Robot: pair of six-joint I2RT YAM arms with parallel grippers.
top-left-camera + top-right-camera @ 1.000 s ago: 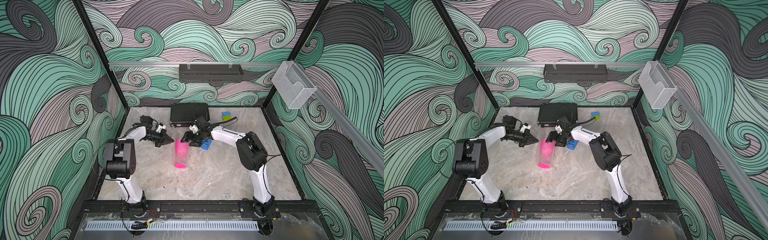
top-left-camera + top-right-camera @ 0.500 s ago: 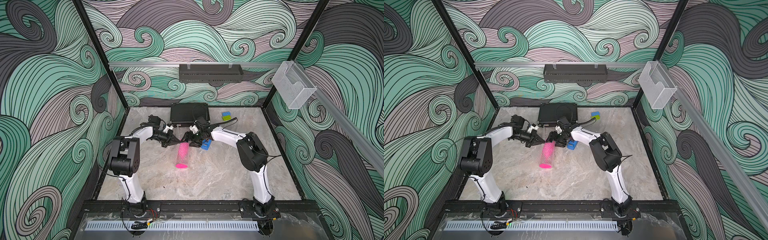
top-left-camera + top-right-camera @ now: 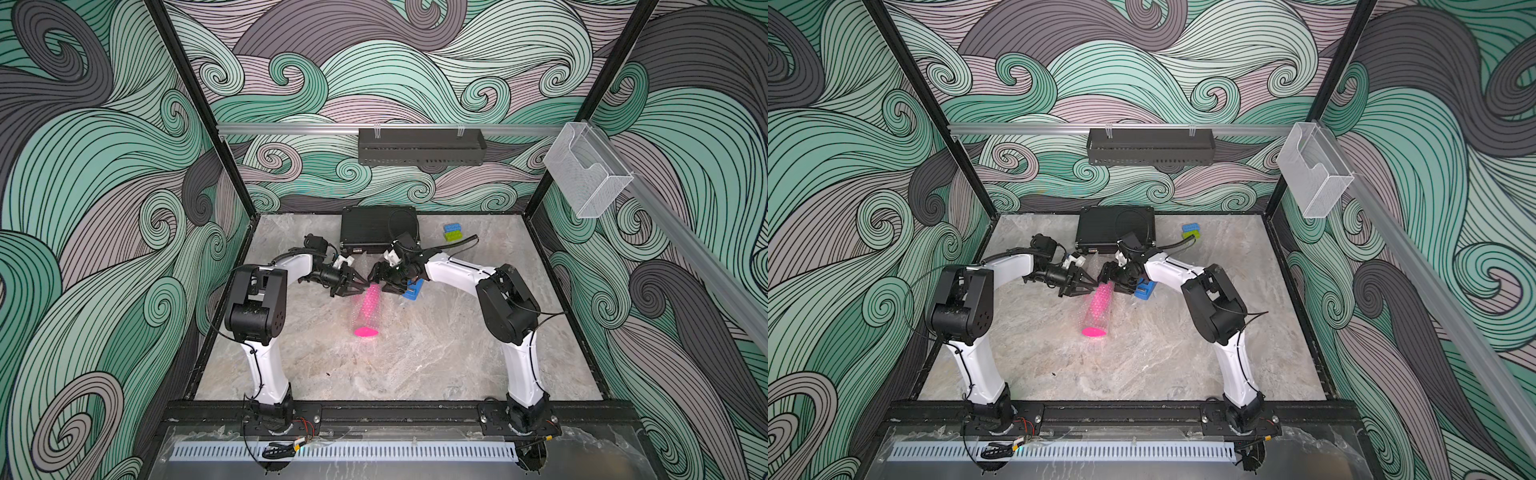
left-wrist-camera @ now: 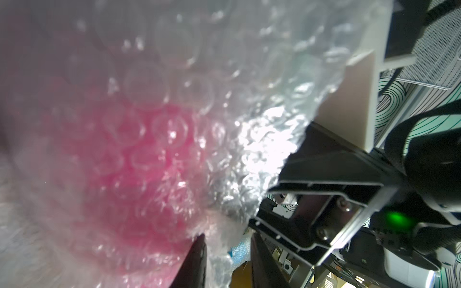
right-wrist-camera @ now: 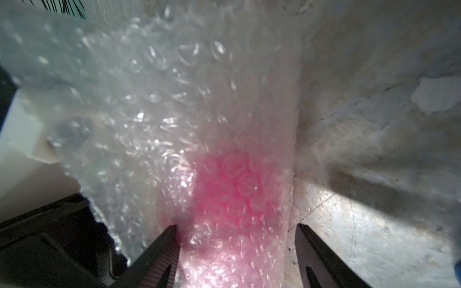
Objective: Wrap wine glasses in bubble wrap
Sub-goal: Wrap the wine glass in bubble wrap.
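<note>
I can't make out any readable text, label, brand, number or sign near either gripper or beyond.

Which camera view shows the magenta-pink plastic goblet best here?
Both top views: the magenta-pink plastic goblet lies on its side, most of its length visible inside the clear bubble wrap. Both wrist views show only a blurred pink patch through the bubbles.

Two arms stand here, the left arm [image 3: 266, 365] at lower left and the right arm [image 3: 521, 374] at lower right in a top view. Both have glossy white links, boxy black joint housings [image 3: 255, 307] and black cables [image 3: 461, 242]. The right gripper [image 5: 236, 225] has black tapered fingers [image 5: 164, 254]. Silver screws [image 4: 343, 203] and a green light [image 4: 396, 217] show on its black frame.
</note>
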